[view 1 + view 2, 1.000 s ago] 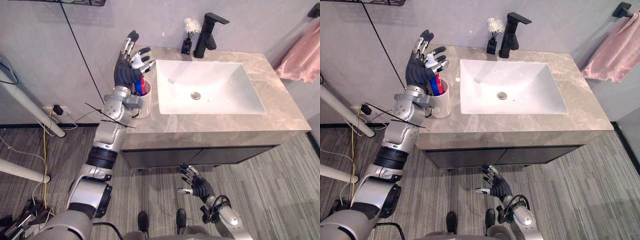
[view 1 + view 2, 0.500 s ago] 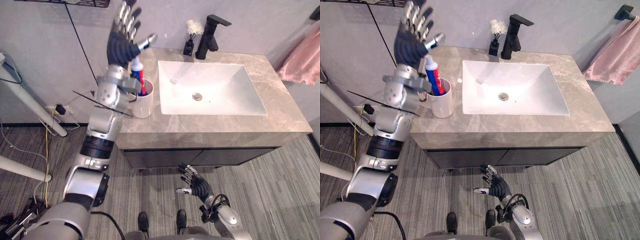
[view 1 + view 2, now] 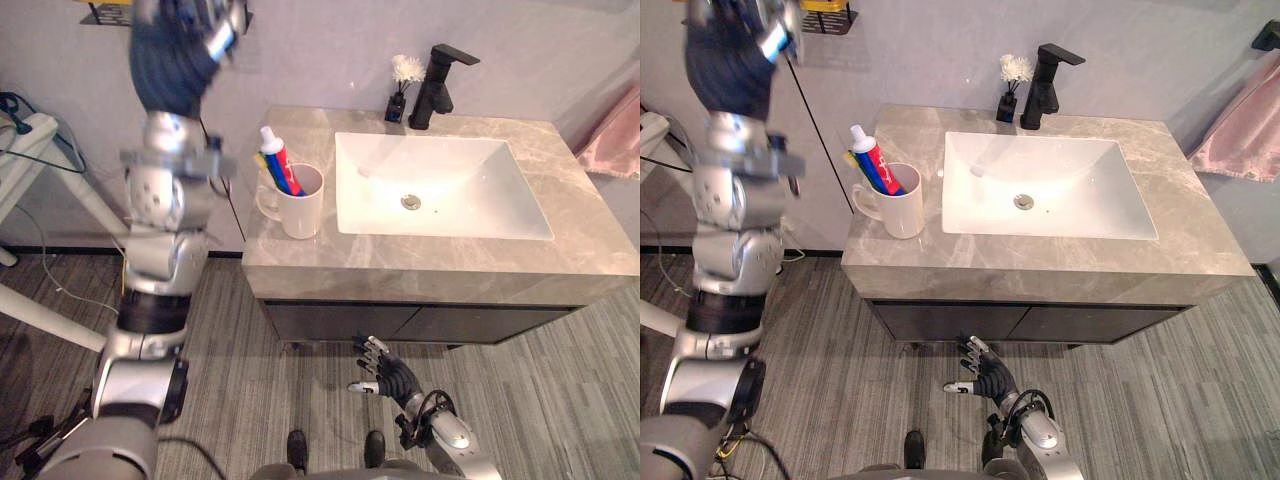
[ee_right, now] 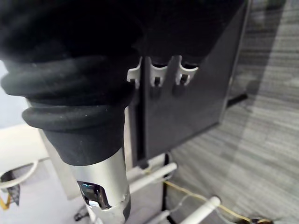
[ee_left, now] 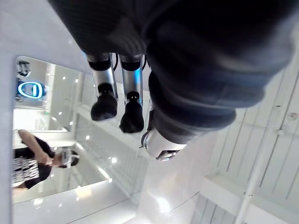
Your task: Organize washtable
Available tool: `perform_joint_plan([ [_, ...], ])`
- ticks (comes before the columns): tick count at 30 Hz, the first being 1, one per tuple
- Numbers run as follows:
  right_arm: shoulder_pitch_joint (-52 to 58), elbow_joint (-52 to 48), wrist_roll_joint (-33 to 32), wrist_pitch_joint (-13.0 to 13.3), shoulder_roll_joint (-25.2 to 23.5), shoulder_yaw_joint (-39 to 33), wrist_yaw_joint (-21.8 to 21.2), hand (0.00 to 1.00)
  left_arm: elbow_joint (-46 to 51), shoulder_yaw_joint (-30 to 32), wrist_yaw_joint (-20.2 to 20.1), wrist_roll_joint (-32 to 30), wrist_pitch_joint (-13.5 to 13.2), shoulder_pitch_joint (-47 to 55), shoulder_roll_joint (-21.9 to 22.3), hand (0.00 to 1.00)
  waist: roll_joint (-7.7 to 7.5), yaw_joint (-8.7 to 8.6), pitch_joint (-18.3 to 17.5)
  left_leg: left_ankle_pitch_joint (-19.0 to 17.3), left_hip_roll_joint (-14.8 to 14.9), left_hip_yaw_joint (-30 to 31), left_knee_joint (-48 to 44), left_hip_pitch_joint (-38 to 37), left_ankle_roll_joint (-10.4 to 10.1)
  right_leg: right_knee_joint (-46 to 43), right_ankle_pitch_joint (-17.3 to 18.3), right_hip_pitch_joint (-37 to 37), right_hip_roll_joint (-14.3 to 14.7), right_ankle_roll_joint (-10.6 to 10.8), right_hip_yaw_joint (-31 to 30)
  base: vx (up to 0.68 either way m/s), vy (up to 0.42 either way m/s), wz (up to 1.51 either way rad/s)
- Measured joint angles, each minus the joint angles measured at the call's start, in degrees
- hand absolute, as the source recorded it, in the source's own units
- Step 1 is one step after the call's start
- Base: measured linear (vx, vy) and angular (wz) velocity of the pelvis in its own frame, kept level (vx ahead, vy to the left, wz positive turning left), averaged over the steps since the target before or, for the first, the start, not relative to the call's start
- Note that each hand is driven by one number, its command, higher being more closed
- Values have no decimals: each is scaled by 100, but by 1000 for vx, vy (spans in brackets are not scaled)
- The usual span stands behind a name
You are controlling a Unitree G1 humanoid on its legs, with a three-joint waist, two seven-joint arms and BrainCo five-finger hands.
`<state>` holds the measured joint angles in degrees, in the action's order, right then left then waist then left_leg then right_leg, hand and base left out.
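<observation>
- So the left hand (image 3: 170,62) is way up by the wall, well apart from the counter, fingers (image 5: 105,103) relaxed and holding nothing.
- Right hand (image 3: 387,377) hangs low in front of the cabinet (image 3: 470,322), fingers spread, also empty.
- White mug (image 3: 302,210) stands on the countertop (image 3: 420,258) just left of the sink (image 3: 440,185), toothpaste tube (image 3: 274,158) poking out of it.

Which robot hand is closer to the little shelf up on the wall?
Left. The left hand is raised high beside the wall shelf; the right hand hangs low, below the counter.
</observation>
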<state>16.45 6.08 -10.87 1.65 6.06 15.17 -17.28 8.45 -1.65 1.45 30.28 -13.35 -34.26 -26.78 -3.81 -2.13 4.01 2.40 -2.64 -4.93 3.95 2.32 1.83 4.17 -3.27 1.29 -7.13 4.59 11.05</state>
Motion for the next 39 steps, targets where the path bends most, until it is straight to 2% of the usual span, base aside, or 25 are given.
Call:
perform_joint_plan([
  [6, 121, 0, 29, -1, -2, -175, -35, 0, 787, 51, -528, 8, 283, 2011, 734, 100, 58, 143, -9, 4, -5, 50, 13, -33, 6, -113, 77, 2, -17, -37, 64, -25, 2, 4],
  [11, 146, 0, 76, -1, -3, -171, -37, 0, 905, -440, -791, 6, 480, 2874, 1082, 100, 164, 164, -68, -6, -33, 115, 31, -42, -14, -204, 143, 19, -63, -2, 150, -17, 11, 11],
  [14, 146, -1, 77, -1, 1, -174, -36, 0, 905, -690, -993, -10, 602, 3087, 1085, 100, 206, 159, -133, -1, -39, 94, 65, -42, -8, -214, 143, 60, -75, 0, 135, 7, 8, -4],
  [22, 118, -4, 78, -2, 99, -168, -14, 0, 573, -1198, -1139, -299, 703, 3007, 1089, 100, 194, 141, -131, 39, -35, 70, 101, 117, 30, -210, 111, 210, -71, 45, 117, 20, -2, -1],
  [27, 80, -33, 78, -2, 110, -167, 13, 0, -11, -1498, -1107, -529, 817, 2703, 1082, 100, 88, 134, -84, 32, -19, -12, 39, 221, 30, -188, 102, 313, -72, 50, -28, 45, -7, -8],
  [30, 63, -105, 77, -3, 111, -177, 26, 0, -235, -1563, -1038, -677, 841, 2414, 1074, 100, -2, 141, -52, 20, 10, -61, 3, 318, 24, -188, 89, 410, -69, 33, -67, 20, -9, -6],
  [39, 79, -119, 77, -5, 110, -254, 90, 0, -807, -1526, -995, -974, 879, 2307, 1070, 100, -85, 134, 52, -57, 91, -169, -95, 399, -12, -185, 56, 505, 9, -15, -204, 3, -10, -8],
])
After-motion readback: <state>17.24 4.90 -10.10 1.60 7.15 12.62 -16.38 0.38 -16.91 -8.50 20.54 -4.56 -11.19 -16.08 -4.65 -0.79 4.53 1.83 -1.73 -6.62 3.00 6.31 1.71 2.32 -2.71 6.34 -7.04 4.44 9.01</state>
